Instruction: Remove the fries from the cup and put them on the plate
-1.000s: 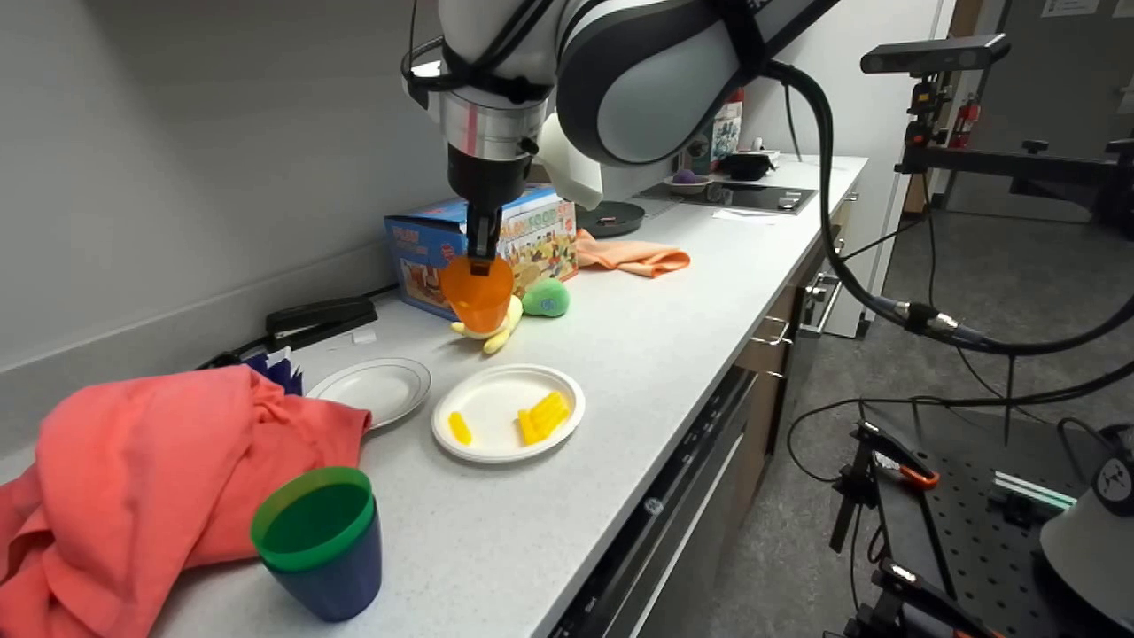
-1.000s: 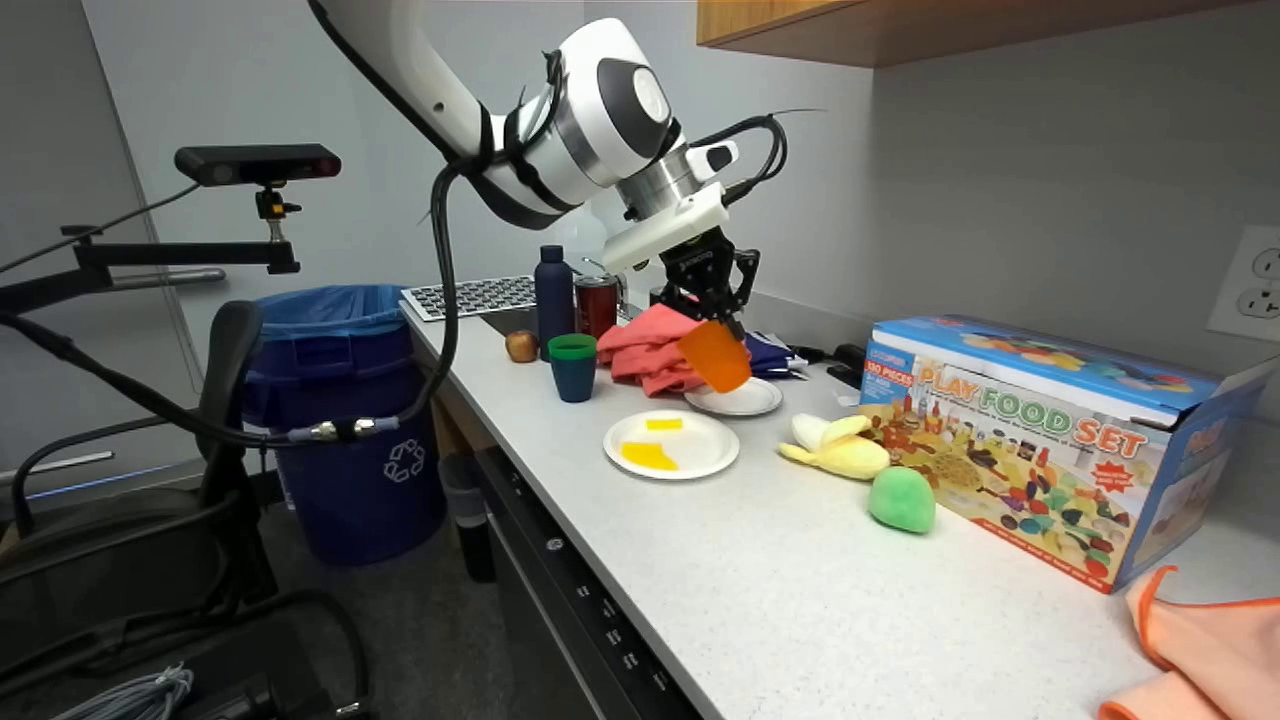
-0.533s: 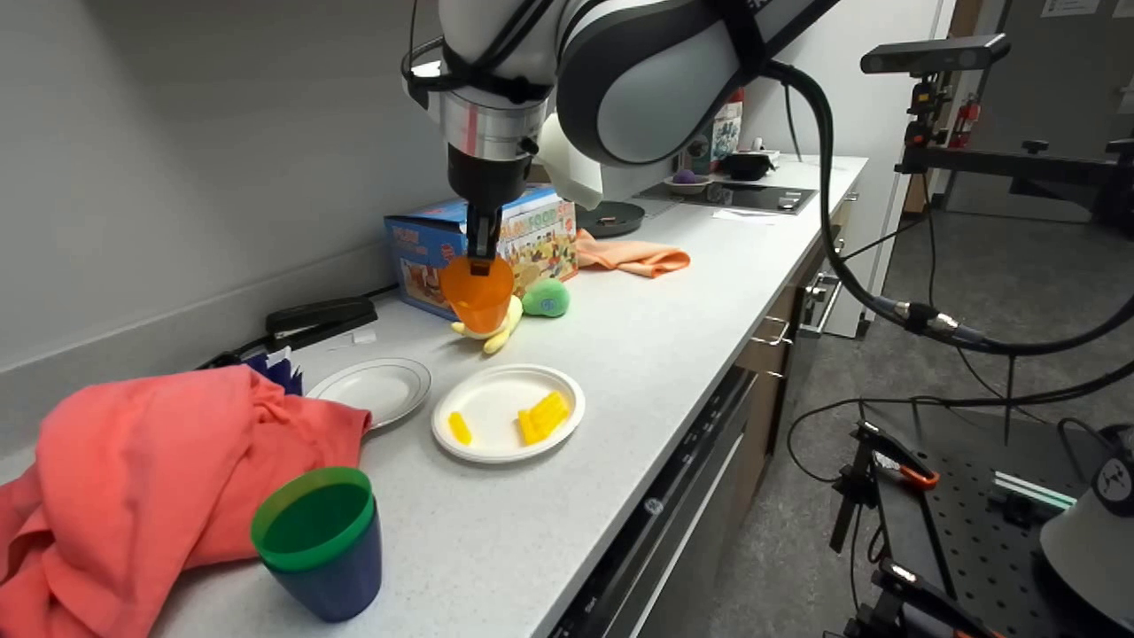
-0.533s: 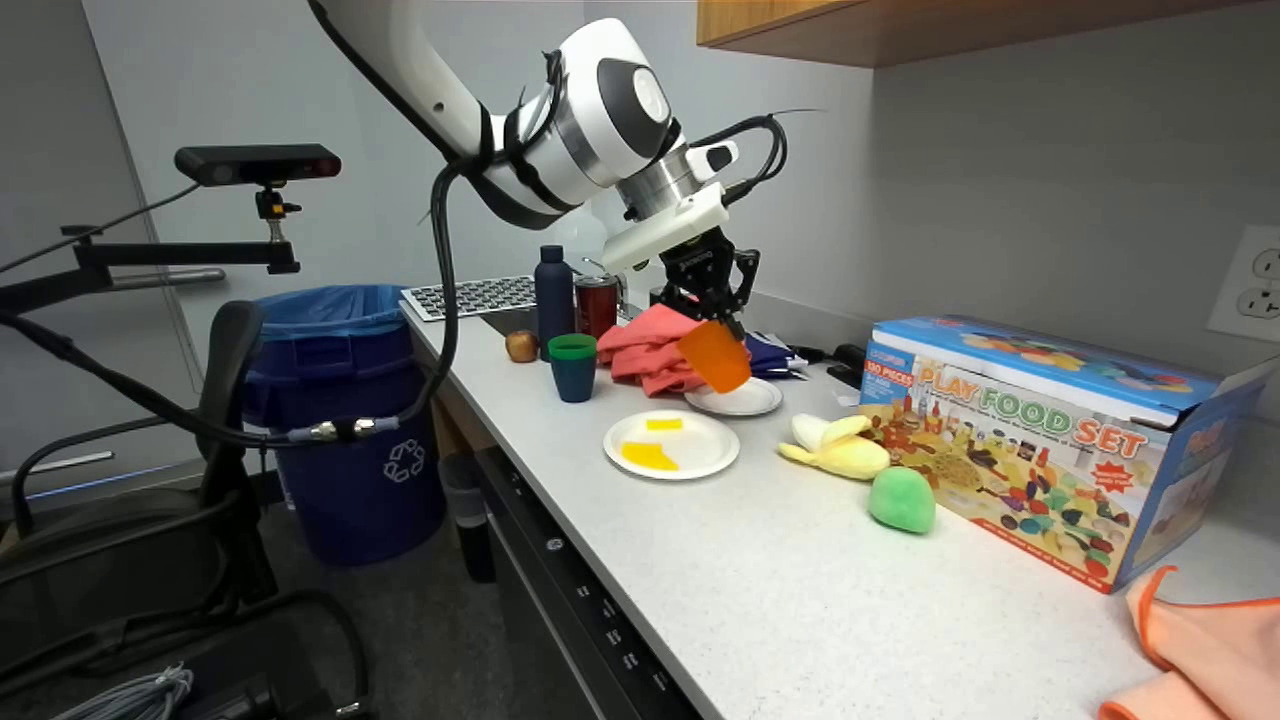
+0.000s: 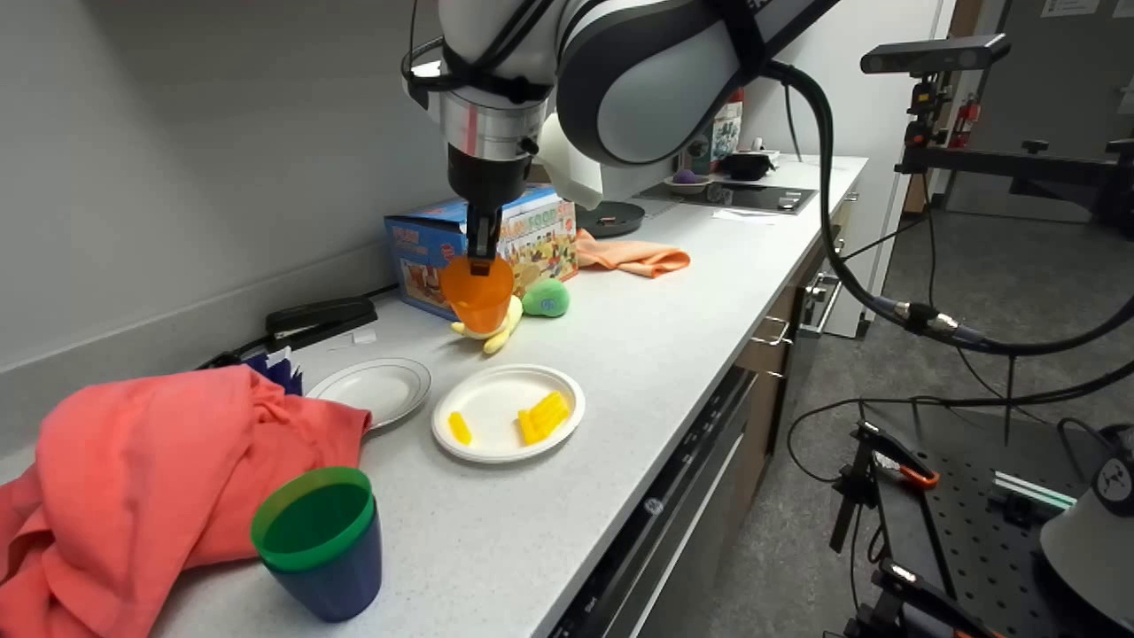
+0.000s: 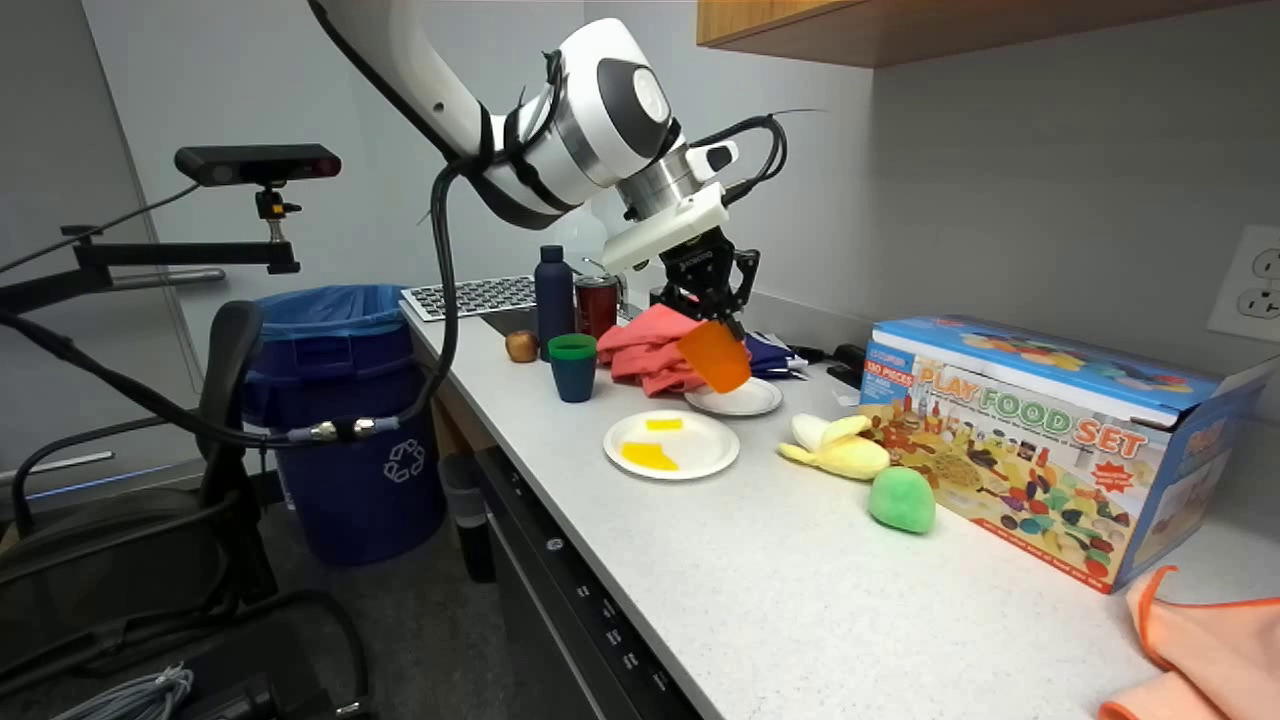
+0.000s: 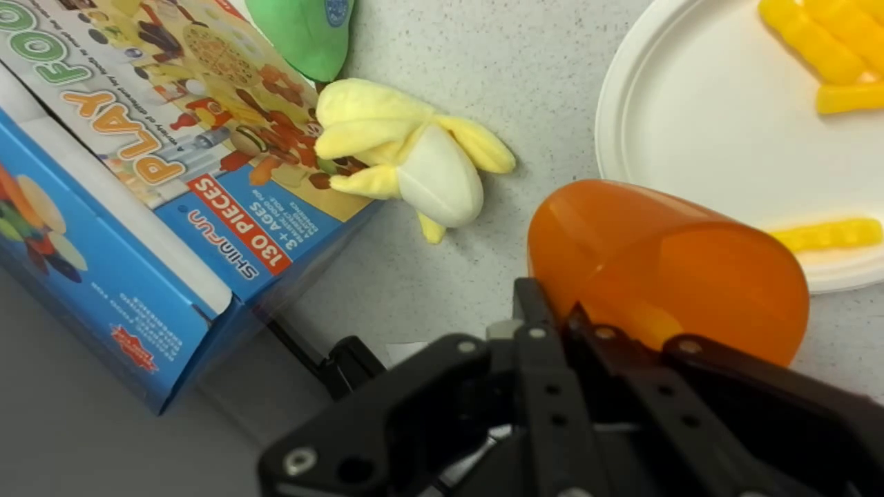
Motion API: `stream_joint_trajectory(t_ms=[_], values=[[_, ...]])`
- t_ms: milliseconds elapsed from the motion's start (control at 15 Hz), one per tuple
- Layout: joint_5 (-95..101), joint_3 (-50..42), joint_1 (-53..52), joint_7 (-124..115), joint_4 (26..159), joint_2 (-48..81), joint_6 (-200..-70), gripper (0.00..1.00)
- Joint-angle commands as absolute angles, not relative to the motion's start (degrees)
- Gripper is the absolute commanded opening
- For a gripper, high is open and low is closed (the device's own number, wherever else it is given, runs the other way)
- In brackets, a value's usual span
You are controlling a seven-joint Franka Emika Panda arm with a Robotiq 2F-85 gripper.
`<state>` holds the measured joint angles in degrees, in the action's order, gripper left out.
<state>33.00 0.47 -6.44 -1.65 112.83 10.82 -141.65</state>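
My gripper [image 5: 480, 264] is shut on the wall of the orange cup [image 5: 478, 306] and holds it tilted above the counter. The cup also shows in an exterior view [image 6: 714, 357] and in the wrist view [image 7: 642, 235], beside the plate [image 7: 677, 138]. One finger is outside the cup wall, the other inside. A yellow patch shows through the cup in the wrist view; I cannot tell whether it is a fry. The white plate [image 5: 496, 399] lies on the counter. Several yellow fries [image 5: 544, 416] lie together on its one side, and a single fry [image 5: 460, 428] on the other.
A bare white plate [image 5: 381, 390] lies beside a red cloth [image 5: 177, 470]. A green cup [image 5: 314, 532] with a blue outside stands in front. A toy banana [image 6: 845, 452], a green toy [image 6: 902, 499] and a play food box [image 6: 1030, 440] are near the wall.
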Motion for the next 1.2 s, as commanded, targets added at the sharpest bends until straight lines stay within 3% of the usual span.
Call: stream_joint_trajectory(t_ms=[0, 1133], values=[[33.6, 0.5, -6.4, -1.9, 112.7, 10.9, -141.4, 0.01], [69.9, 1.7, -9.3, -17.3, 118.7, 9.3, -139.0, 0.01]])
